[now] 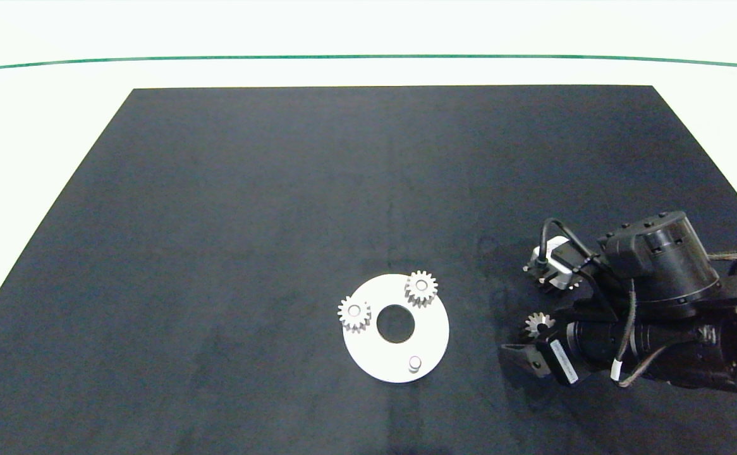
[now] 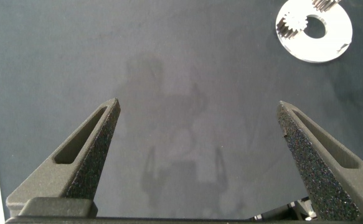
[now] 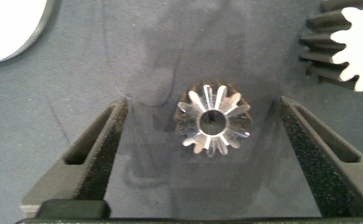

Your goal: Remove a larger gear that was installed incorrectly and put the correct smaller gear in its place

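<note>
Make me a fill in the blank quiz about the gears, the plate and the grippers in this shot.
The white plate carries ____ small gears on its pegs.
The smaller gear sits between the open fingers of the gripper on the ____ arm.
The larger gear lies on the black ____, off the plate.
The left gripper hangs away from the plate, fingers ____.
Missing words: two; right; mat; open.
</note>
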### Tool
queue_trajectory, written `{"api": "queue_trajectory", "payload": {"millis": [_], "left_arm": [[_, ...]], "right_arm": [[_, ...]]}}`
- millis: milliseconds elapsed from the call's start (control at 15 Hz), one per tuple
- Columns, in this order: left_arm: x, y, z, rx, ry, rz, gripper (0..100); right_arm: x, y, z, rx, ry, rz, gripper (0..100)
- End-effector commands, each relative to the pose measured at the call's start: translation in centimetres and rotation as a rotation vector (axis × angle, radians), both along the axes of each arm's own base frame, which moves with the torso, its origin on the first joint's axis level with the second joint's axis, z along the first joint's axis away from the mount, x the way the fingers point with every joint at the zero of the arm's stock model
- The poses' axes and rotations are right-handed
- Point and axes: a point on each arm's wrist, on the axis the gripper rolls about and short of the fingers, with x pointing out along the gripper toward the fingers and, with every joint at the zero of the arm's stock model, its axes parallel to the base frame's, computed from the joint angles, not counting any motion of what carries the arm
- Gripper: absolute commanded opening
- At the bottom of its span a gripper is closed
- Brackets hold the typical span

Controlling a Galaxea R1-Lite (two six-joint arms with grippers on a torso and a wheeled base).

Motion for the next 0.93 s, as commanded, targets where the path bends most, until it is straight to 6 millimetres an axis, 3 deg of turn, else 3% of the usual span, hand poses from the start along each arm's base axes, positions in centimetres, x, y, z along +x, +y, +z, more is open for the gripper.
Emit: {"api": "queue_trajectory", "payload": {"millis": [67, 933], "left_arm": [[-0.06, 0.02, -0.03, 0.001, 0.000, 0.003, 100], [-0.05, 0.02, -0.08, 0.002, 0.003, 0.003, 100]], "right_arm": [[0.09, -0.03, -0.09, -0.002, 0.003, -0.004, 90], [0.18, -0.06, -0.23, -0.006, 0.006, -0.009, 62]]}}
